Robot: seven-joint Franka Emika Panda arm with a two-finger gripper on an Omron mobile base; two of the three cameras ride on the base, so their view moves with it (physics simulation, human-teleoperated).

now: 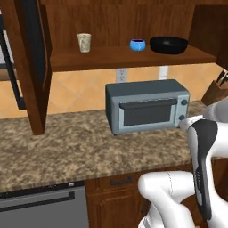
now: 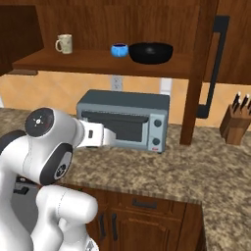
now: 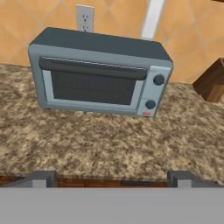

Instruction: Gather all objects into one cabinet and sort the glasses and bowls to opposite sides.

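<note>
**Pincer empty above the surface; three pieces share the cabinet shelf**

The pincer (image 3: 112,177) stands with its jaws spread as wide as they go, holding nothing and touching nothing. Its two dark tips rise at the bottom of the hand view, hanging over the front edge of the speckled stone surface (image 3: 109,140) and aimed at the grey toaster oven (image 3: 98,72), which sits toward the back edge against the tiled wall. A wooden knife block (image 2: 234,122) stands farther along that back edge, to the right.

Above, the open dark wooden cabinet (image 1: 133,59) carries three of the task's pieces on its plank shelf. The cream patterned cup (image 1: 83,42) stands upright near the left end. The small blue bowl (image 1: 137,44) sits right of the middle, and the wide black bowl (image 1: 168,44) lies just beside it toward the right end. Cup and bowls are well apart, so within this shelf the sorting looks done: cup to one side, bowls to the other.

Whether more cups or bowls wait in another cabinet cannot be told from these views. If any do, the judgement is that fetching them remains; if not, little is left.
</note>
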